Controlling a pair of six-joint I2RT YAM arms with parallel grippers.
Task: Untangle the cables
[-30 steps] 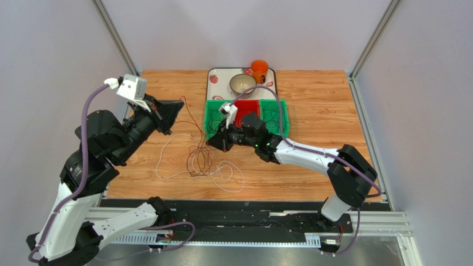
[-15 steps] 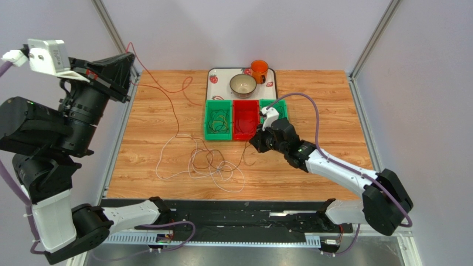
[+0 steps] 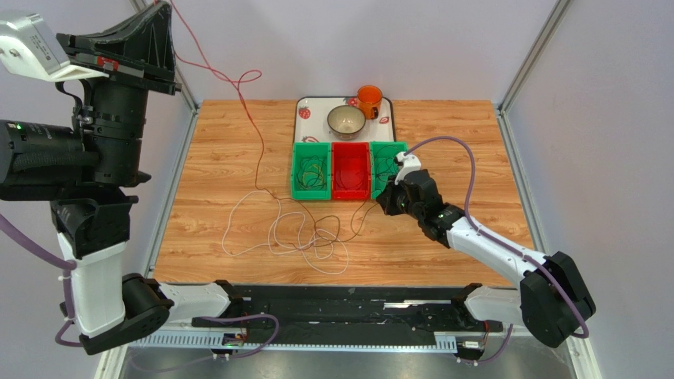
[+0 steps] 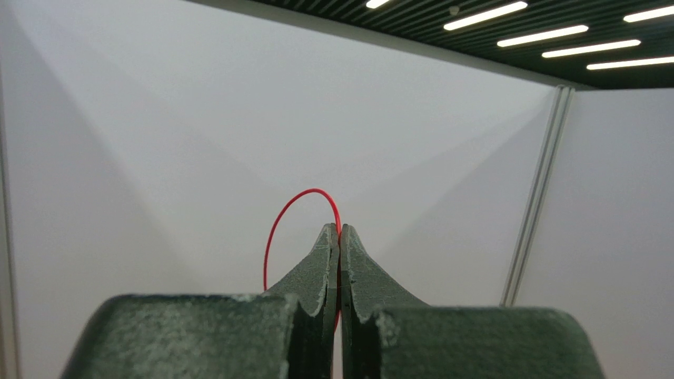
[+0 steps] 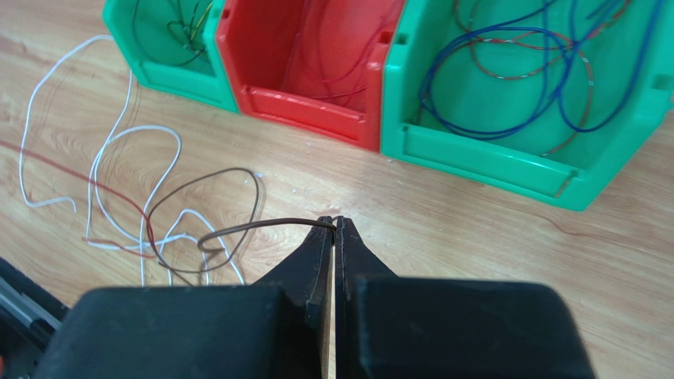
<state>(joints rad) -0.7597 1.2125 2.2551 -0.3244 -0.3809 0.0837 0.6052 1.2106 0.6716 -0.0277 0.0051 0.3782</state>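
Two arms stand further apart than half a second ago. From above, the left hand (image 3: 164, 9) has climbed to the very top of the picture. The red cable (image 3: 262, 158) it pinches now runs in a long slant from there down to the tangle (image 3: 304, 237), which lies on the surface (image 3: 467, 142) in front of the bins, left of centre. The right hand (image 3: 385, 201) has slid to the right and sits just before the right green bin (image 3: 380, 158). It is closed on a brown cable (image 3: 354, 223) that trails back left into the same tangle. The white cable (image 3: 229, 229) lies in much the same loops as before.

At the left wrist, the left hand (image 4: 338, 237) has its jaws pressed tight together. The red cable (image 4: 310, 190) is nipped between the tips and arches up in a small loop against the pale wall.

At the right wrist, the right hand (image 5: 334, 225) is likewise clamped, with the end of the brown cable (image 5: 253, 227) caught at its tips. That cable curls left over the wood into loops crossing the white cable (image 5: 119, 138). Beyond stand a green bin (image 5: 158, 67), a red bin (image 5: 304, 110) and the right green bin (image 5: 490, 158), which holds blue wires (image 5: 506, 47).
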